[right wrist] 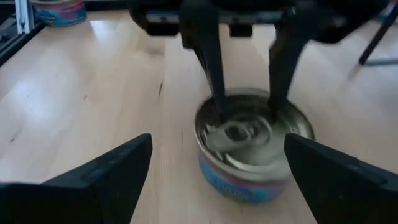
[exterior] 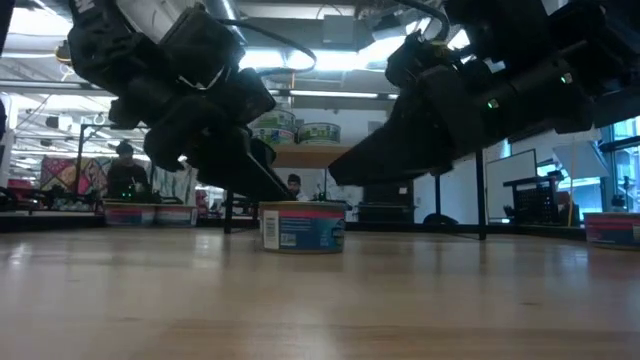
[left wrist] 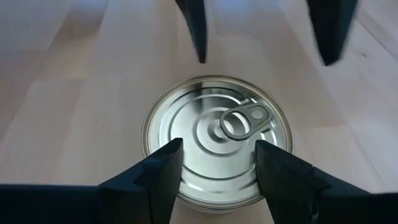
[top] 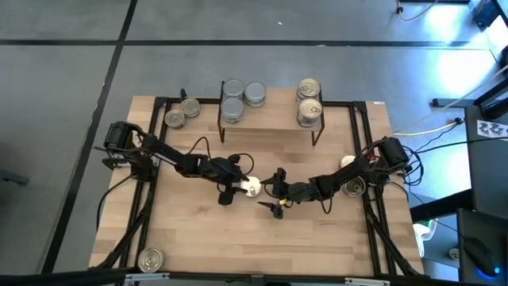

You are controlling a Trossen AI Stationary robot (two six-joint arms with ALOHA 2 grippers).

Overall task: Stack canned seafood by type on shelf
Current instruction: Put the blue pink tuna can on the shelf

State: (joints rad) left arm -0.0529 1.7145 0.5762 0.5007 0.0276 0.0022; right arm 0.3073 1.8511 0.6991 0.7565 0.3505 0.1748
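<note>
Two dark arms work here, each with one claw: left claw [top: 236, 187], right claw [top: 277, 206]. One shelf [top: 270, 116] stands at twelve o'clock. Eleven tins show from above: five on the shelf, six on the tabletop [top: 198, 230].

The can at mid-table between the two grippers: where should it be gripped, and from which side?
Grip the can across its short round side wall, coming from above with fingers straddling the rim. It stands upright on the table, pull-tab lid up, clear all round. The left gripper hovers over its lid, too narrow to straddle.
</note>
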